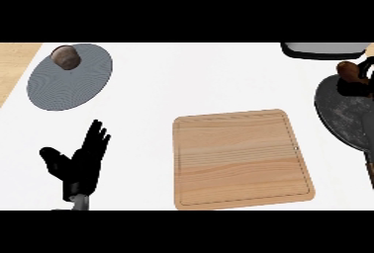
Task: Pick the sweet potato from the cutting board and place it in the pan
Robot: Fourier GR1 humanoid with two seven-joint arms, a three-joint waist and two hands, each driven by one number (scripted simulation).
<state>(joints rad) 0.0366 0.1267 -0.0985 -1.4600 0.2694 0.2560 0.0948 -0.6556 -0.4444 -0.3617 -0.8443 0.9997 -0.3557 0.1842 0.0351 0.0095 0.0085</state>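
Note:
The wooden cutting board lies at the centre right with nothing on it. A dark grey pan is at the right edge, its handle pointing toward me. Over the pan's far rim is the reddish-brown sweet potato, with the black fingers of my right hand curled round it; most of that hand is cut off by the view's right edge. My left hand rests open at the lower left, fingers up, well away from the board.
A grey round plate at the far left holds a brown, rounded vegetable. A white vessel with a dark rim stands at the far right, just behind the pan. A wooden strip borders the counter's left side.

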